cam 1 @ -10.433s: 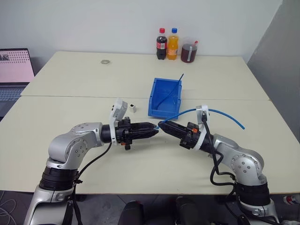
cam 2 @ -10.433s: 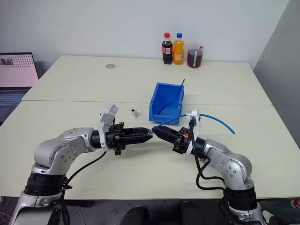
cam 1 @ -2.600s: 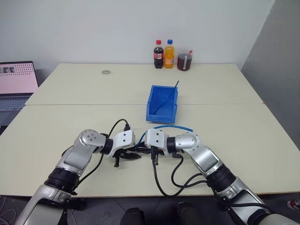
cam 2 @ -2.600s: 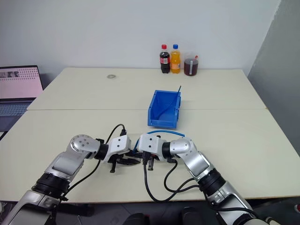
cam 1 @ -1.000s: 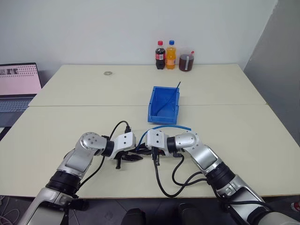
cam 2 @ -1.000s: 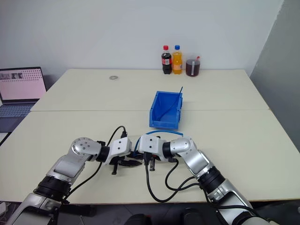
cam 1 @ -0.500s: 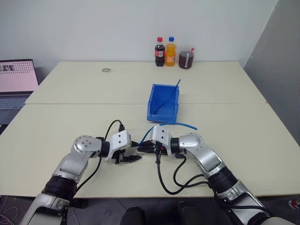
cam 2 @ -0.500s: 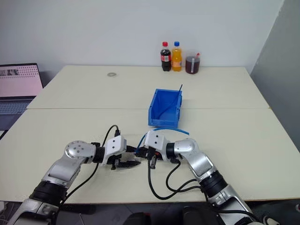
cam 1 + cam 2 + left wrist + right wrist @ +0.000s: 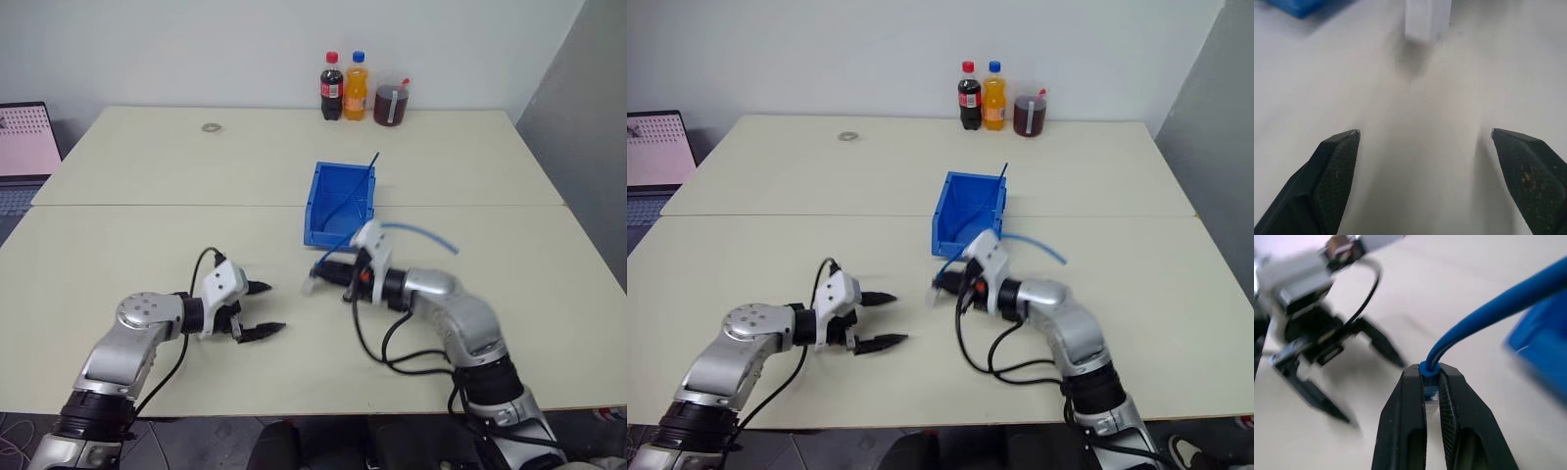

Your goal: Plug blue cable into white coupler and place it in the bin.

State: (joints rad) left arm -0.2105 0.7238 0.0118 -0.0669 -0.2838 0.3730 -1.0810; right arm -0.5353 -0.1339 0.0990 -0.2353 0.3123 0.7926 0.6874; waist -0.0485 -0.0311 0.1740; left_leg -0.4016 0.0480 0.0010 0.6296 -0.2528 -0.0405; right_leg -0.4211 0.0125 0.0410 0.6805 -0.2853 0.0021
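My right gripper (image 9: 323,275) is shut on the plug end of the blue cable (image 9: 411,231), which arcs back over its wrist. At the gripper's tip the white coupler (image 9: 310,286) hangs on the cable end, just above the table. In the right wrist view the fingers (image 9: 1410,401) clamp the cable (image 9: 1488,308) at its blue boot. My left gripper (image 9: 261,310) stands open to the left of the coupler, apart from it, with nothing between its fingers (image 9: 1334,169); the coupler (image 9: 1427,17) lies straight ahead of it. The bin (image 9: 328,217) stands just behind the right gripper.
A straight dark blue strand (image 9: 364,176) leans in the bin. Two bottles (image 9: 331,88) and a jar of dark drink (image 9: 391,104) stand at the table's far edge. A small ring (image 9: 211,127) lies far left, and a laptop (image 9: 24,142) sits beyond the left edge.
My left gripper has opened, let go of the coupler and drawn back to the left. The right gripper has come down with the cable and the coupler on its end.
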